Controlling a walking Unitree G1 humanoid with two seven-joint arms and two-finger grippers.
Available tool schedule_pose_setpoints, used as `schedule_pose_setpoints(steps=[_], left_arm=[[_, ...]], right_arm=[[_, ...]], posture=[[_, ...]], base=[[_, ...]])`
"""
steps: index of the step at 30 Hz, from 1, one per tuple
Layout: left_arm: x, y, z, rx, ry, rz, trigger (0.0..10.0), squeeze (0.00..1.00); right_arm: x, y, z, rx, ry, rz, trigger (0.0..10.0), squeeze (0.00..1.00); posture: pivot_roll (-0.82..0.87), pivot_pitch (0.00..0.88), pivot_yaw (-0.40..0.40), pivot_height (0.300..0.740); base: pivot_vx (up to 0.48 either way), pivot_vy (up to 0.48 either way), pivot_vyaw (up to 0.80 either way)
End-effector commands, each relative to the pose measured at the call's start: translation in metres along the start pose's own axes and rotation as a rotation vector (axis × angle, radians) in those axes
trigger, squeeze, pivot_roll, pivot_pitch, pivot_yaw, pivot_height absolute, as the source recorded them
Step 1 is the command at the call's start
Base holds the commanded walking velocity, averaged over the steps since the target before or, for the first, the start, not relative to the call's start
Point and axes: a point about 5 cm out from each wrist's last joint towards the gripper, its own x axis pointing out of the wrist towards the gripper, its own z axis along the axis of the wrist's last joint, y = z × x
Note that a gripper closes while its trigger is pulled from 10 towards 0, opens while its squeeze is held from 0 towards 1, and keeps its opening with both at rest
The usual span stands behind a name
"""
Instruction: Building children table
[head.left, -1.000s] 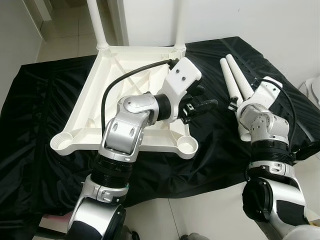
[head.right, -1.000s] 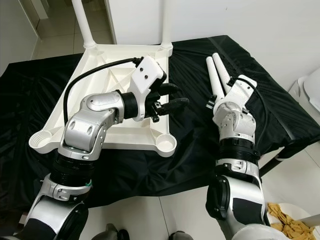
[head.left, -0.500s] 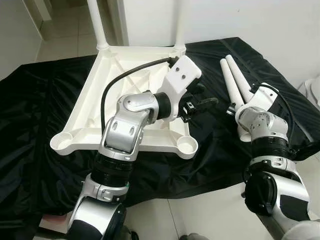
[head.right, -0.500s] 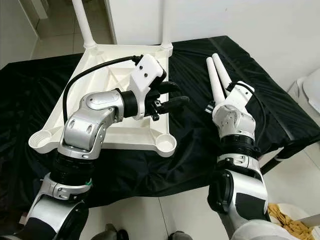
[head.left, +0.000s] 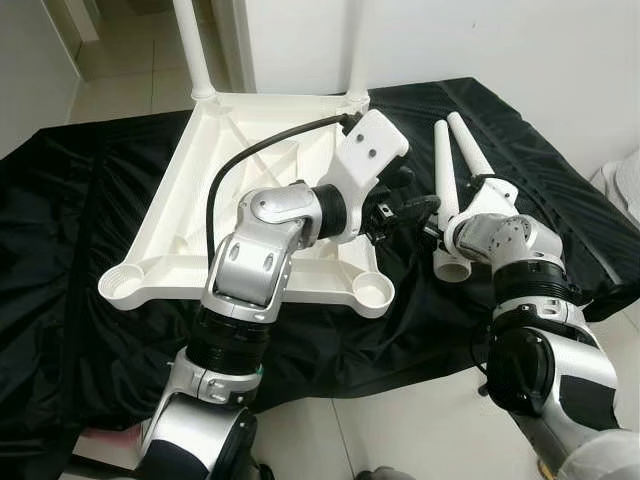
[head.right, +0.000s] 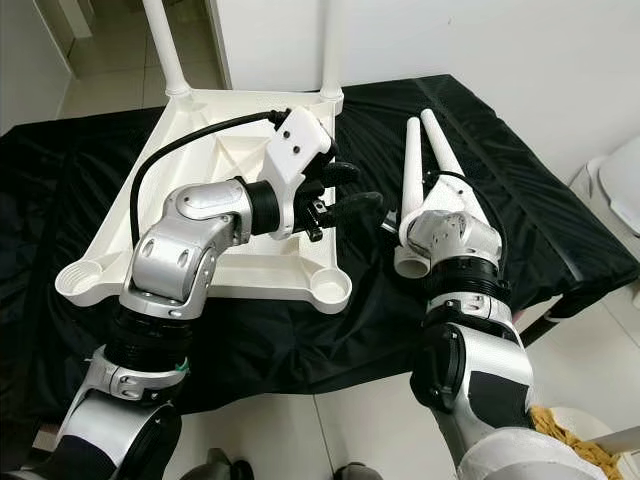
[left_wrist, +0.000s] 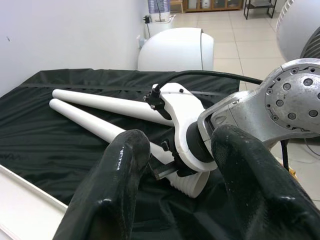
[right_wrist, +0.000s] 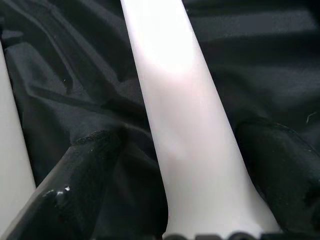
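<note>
Tabletop (head.left: 255, 180), white plastic, lies upside down on the black cloth (head.left: 80, 210) covering the desk. Ribbed underside faces up. Two legs are fitted upright in its far corner sockets: far-left leg (head.left: 190, 45), far-right leg (head.left: 357, 45). The near-left socket (head.left: 122, 284) and near-right socket (head.left: 374, 291) are open cups with nothing in them.

Two loose legs lie on the cloth to the right of the tabletop, forming a narrow V, thin ends pointing away. Inner leg (head.left: 443, 185); outer leg (head.left: 470, 150), partly hidden behind the right wrist.

Left tool (head.left: 408, 205): held over the tabletop's right edge, pointing toward the right arm. Fingers (left_wrist: 117, 185) spread apart, nothing between them; released.

Right tool (right_wrist: 170, 165): at the thick end of the inner leg, which runs between its two fingers (right_wrist: 75, 170). A gap shows on both sides of the leg in the right wrist view, so the fingers straddle it without clamping. The leg's wide threaded end (head.right: 410, 262) sits just beside the wrist, near the tabletop's near-right corner but apart from it.
</note>
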Motion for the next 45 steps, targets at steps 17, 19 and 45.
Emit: schedule_pose_setpoints(steps=[17, 19, 45], left_arm=[[0.001, 0.015, 0.006, 0.028, -0.011, 0.232, 10.0, 0.00], [0.001, 0.015, 0.006, 0.025, -0.010, 0.234, 10.0, 0.00], [0.003, 0.018, 0.008, 0.018, -0.009, 0.254, 10.0, 0.00]], right_arm=[[0.011, -0.015, -0.036, 0.069, 0.302, 0.028, 0.0, 0.00], [0.011, -0.013, -0.036, 0.079, 0.317, 0.053, 0.0, 0.00], [0.000, 0.016, -0.016, -0.046, 0.219, 0.439, 0.0, 0.00]], posture=[[-0.12, 0.075, 0.007, 0.740], [-0.12, 0.074, 0.007, 0.740], [-0.12, 0.067, 0.005, 0.740]], base=[[0.000, 0.000, 0.00], [0.000, 0.000, 0.00], [0.000, 0.000, 0.00]])
